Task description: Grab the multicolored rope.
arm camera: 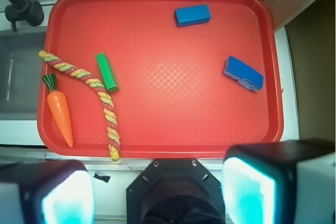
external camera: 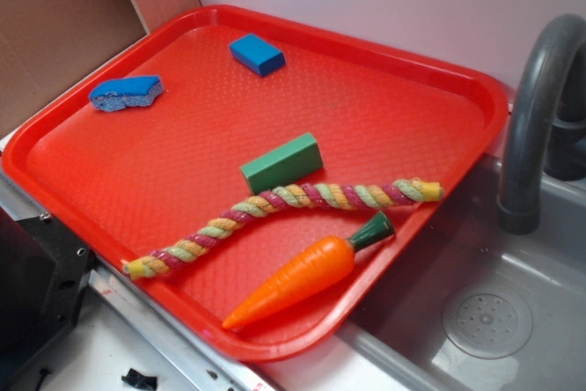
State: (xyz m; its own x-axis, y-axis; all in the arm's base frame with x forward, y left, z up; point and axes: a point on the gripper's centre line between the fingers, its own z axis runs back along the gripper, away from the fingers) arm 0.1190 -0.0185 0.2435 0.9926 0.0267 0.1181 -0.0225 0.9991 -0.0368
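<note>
The multicolored rope (external camera: 284,217) lies bent across the near part of the red tray (external camera: 403,116), twisted pink, yellow and pale green strands. In the wrist view the multicolored rope (arm camera: 92,90) curves from the tray's (arm camera: 157,124) left side down to its near rim. My gripper (arm camera: 157,195) hangs high above the robot base, off the tray's near edge, open with nothing between its glowing pads (arm camera: 247,190). The gripper does not show in the exterior view.
An orange toy carrot (external camera: 298,276) lies beside the rope, a green block (external camera: 281,163) just behind it. Two blue pieces (external camera: 256,54) (external camera: 126,92) sit at the tray's far side. A grey faucet (external camera: 536,116) and sink (external camera: 485,318) are to the right.
</note>
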